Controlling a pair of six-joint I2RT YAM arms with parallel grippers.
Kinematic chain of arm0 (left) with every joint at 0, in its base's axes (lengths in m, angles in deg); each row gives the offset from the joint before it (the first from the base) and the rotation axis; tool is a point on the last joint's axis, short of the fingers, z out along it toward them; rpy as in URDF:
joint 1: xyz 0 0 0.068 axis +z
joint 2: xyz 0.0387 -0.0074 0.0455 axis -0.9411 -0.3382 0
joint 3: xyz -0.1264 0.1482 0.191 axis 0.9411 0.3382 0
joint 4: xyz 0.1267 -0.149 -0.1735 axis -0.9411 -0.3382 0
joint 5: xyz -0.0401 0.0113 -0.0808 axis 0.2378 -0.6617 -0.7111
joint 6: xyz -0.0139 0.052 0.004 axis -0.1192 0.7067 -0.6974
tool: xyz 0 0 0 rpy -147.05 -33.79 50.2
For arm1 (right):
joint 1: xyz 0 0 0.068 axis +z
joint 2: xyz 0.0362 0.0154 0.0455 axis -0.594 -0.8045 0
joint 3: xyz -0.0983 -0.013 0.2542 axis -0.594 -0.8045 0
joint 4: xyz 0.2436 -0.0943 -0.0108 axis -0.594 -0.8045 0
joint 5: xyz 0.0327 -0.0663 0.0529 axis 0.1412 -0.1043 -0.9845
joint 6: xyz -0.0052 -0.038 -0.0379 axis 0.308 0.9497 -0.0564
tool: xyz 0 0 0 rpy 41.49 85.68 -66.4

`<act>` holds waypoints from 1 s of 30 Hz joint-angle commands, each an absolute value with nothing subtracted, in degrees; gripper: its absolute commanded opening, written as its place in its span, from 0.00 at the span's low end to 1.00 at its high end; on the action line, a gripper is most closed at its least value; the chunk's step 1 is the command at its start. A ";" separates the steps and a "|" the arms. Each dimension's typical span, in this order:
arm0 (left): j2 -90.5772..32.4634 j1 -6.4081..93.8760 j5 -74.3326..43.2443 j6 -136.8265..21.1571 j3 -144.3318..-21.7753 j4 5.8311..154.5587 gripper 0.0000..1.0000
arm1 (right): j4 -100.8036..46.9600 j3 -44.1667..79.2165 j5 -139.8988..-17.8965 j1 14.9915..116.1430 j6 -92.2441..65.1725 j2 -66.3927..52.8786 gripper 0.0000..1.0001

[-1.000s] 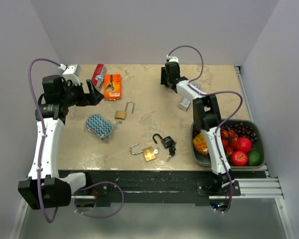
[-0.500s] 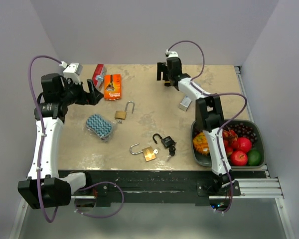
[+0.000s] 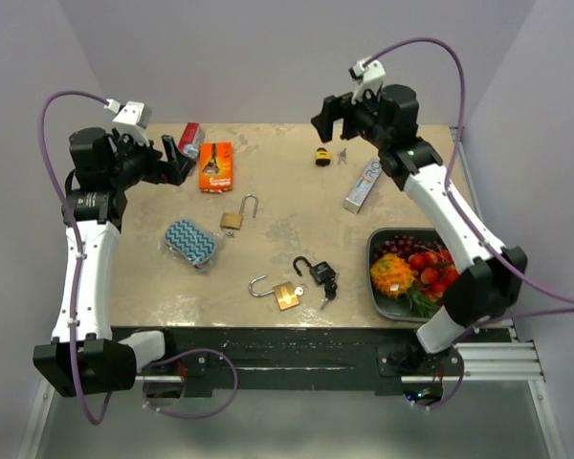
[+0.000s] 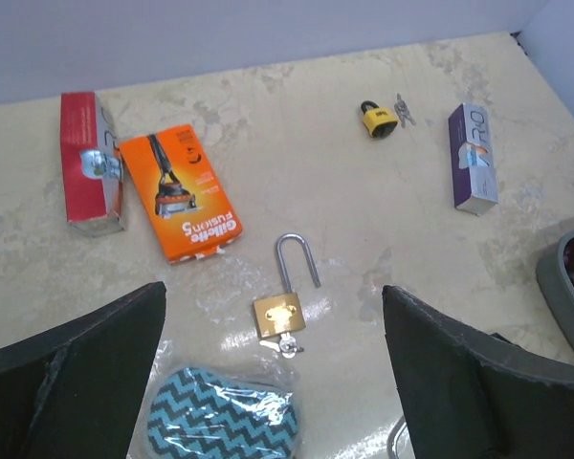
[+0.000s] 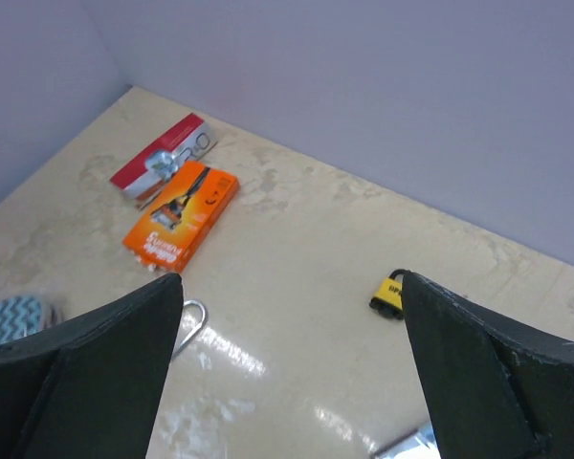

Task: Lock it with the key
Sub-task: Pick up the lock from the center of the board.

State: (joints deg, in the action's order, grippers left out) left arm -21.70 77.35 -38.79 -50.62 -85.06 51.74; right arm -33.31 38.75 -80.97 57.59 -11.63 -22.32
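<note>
Top external, left gripper: left gripper point(image 3: 177, 158) hangs with jaws spread wide over the table's point(image 3: 287, 191) far-left corner, beside the red box point(image 3: 189, 143) and razor pack point(image 3: 215, 165).
Top external, right gripper: right gripper point(image 3: 330, 120) is raised at the far edge, jaws spread, holding nothing.
Top external, locks: yellow lock point(image 3: 321, 156) lies near the far edge, keys point(image 3: 342, 155) just beside it. Brass lock point(image 3: 237, 215), shackle open, lies mid-table. Second brass lock point(image 3: 279, 292) and black lock point(image 3: 318, 271), both open, lie near the front edge.
Top external, open room: bare tabletop runs between the yellow lock and the brass lock. Sponge point(image 3: 190, 242) sits left of centre, tube box point(image 3: 362, 185) to the right, fruit bowl point(image 3: 378, 287) at the front-right corner.
Left wrist, gripper: left gripper point(image 4: 273, 287) is parted wide, with the brass lock point(image 4: 282, 304) on the table between the fingers, a key in its base just beside the sponge point(image 4: 225, 421).
Left wrist, far edge: yellow lock point(image 4: 376, 119) and keys point(image 4: 403, 109) lie near the wall, well apart from the tube box point(image 4: 474, 158).
Right wrist, gripper: right gripper point(image 5: 292, 277) is spread and empty above open tabletop.
Right wrist, lock: yellow lock point(image 5: 389, 292) lies below, apart from both fingers, with the razor pack point(image 5: 182, 228) and red box point(image 5: 163, 153) far left.
</note>
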 commanded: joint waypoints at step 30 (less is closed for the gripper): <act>-19.48 76.12 -39.36 -47.93 -73.02 58.32 0.99 | -54.09 -0.89 -83.56 68.69 -8.89 -12.07 0.99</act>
